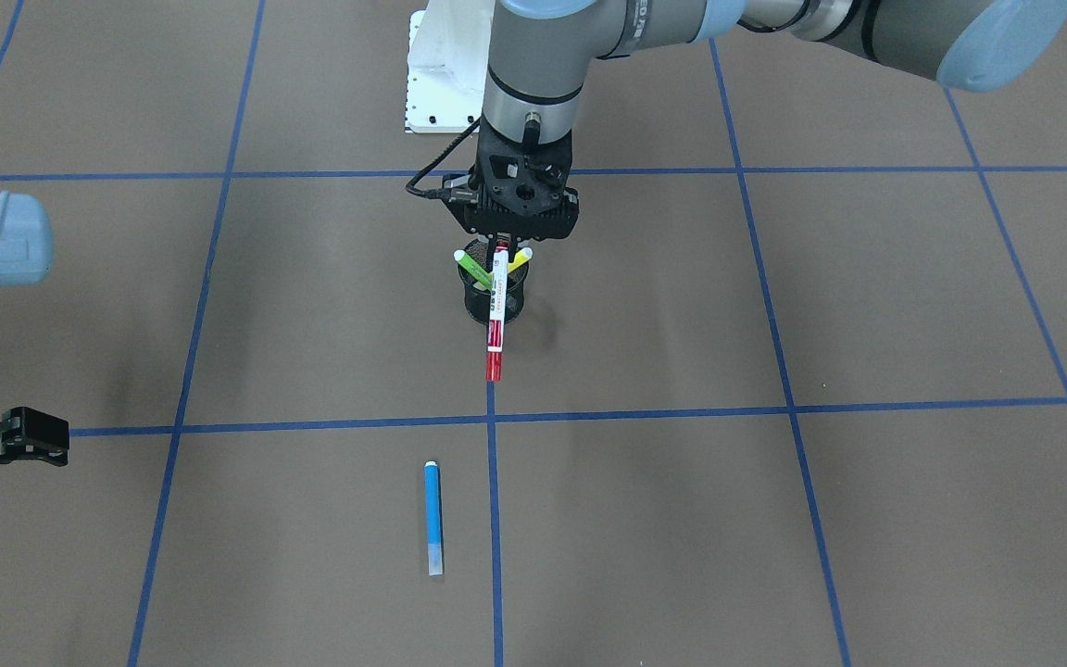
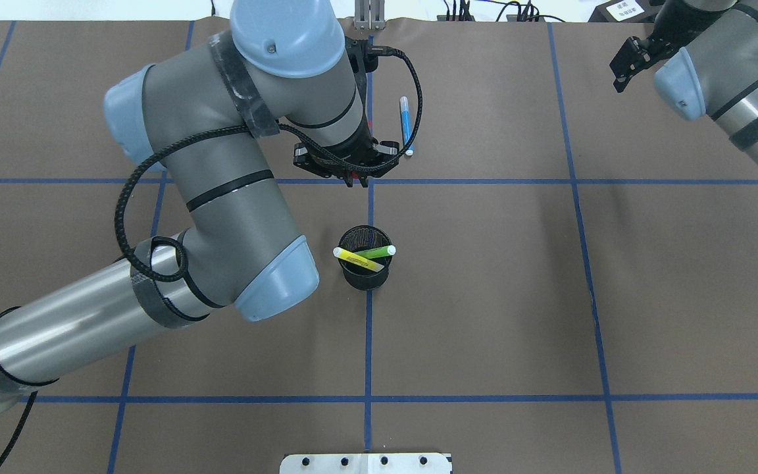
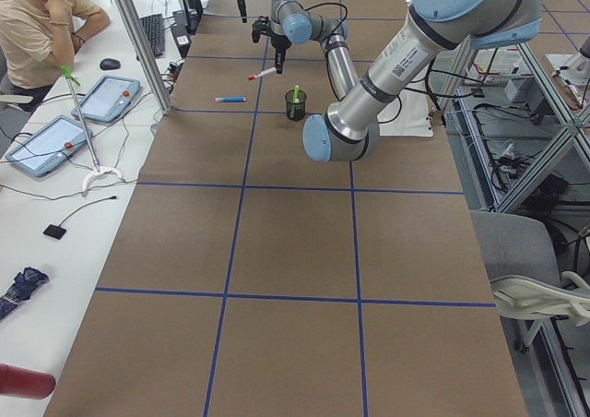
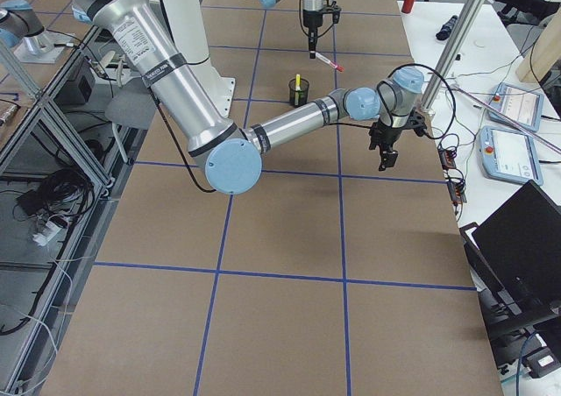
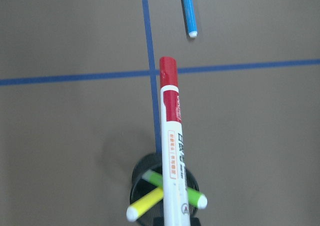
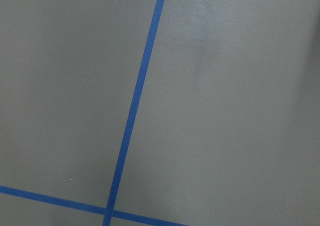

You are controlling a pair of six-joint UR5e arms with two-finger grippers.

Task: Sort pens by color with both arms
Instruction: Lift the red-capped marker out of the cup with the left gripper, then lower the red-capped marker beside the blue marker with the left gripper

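The left hand [image 1: 508, 243] is clamping the white pen with red ends [image 1: 496, 315] by its upper end, the barrel slanting down and outward, free for carrying to its own spot, I judge. Just below and behind that hand, the black mesh cup [image 1: 473, 298] is holding the green pen [image 1: 472, 268] and yellow pen [image 1: 520, 260], crossed. Beyond the held tip, the blue pen [image 1: 434, 519] is lying on the worktop [image 1: 774, 519] — seemingly already sorted. The right hand [image 1: 43, 434] is hanging far aside; open or closed, I cannot tell.

Black wire-mesh cup [image 2: 366, 280], upright on brown paper-covered table [image 2: 484, 296] gridded with blue tape lines [image 2: 484, 181]. White pedestal base plate [image 1: 436, 83] on table. White side bench [image 3: 55, 205]: two tablets [image 3: 103, 98], seated person [image 3: 32, 25]. Black open laptop [image 4: 526, 238].
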